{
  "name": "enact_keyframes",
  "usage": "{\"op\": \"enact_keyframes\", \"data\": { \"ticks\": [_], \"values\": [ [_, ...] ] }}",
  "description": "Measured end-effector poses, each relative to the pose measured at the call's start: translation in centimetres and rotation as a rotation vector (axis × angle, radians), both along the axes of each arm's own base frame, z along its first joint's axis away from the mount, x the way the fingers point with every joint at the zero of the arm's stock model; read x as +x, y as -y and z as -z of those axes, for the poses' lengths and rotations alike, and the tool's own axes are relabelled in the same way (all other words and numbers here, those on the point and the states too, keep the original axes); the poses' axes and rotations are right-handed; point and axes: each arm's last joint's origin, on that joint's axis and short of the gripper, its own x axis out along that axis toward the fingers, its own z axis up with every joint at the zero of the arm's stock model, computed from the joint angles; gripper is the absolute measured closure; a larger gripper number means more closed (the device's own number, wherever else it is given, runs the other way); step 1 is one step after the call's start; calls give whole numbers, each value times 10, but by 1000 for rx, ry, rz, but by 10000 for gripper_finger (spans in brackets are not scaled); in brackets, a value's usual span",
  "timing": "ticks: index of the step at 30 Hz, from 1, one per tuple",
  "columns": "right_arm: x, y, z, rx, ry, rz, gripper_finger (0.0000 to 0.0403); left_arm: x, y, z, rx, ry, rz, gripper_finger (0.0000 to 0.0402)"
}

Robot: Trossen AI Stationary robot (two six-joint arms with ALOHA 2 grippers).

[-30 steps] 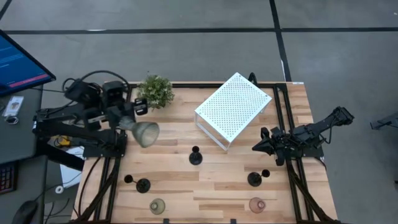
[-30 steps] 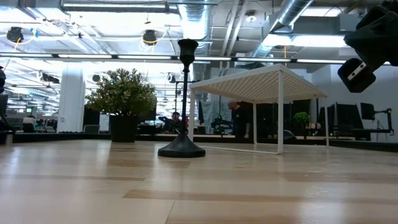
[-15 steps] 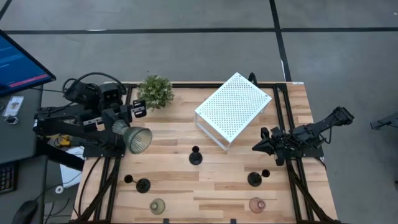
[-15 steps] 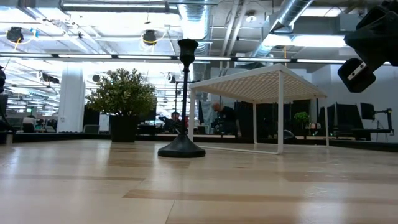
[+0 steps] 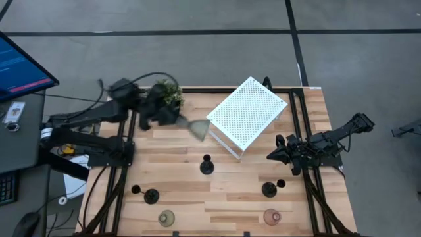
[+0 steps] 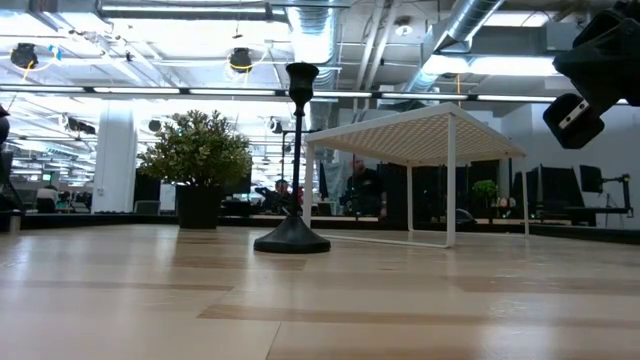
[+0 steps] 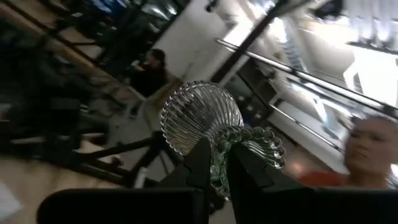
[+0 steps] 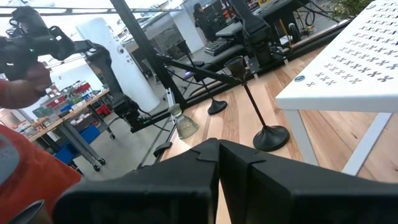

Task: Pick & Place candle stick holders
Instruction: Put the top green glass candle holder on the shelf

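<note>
Left gripper clamped a ribbed glass holder
Beaded rim, bulbous translucent body; right gripper rested with fingers together.

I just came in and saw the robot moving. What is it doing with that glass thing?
The left gripper holds a ribbed glass candle holder in the air, next to the white perforated box and the potted plant. The right gripper waits shut at the table's right edge. Five other holders stand on the wooden table.
</note>
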Motion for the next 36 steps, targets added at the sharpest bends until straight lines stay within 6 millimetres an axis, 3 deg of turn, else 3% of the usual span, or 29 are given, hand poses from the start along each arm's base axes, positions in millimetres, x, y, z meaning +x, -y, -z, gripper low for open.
{"op": "enact_keyframes", "data": {
  "ticks": [7, 17, 21, 28, 36],
  "values": [
    [0, 0, 0, 0, 0, 0, 401, 37, -38, 3, -13, -69, -72, 372],
    [0, 0, 0, 0, 0, 0, 401, 64, -87, -30, 60, -46, -337, 372],
    [0, 0, 0, 0, 0, 0, 401, 69, -96, -44, 128, -39, -492, 372],
    [0, 0, 0, 0, 0, 0, 401, 73, -111, -44, 199, -131, -761, 372],
    [0, 0, 0, -1, 0, 0, 401, 91, -126, -37, 232, -284, -807, 372]
  ]
}}
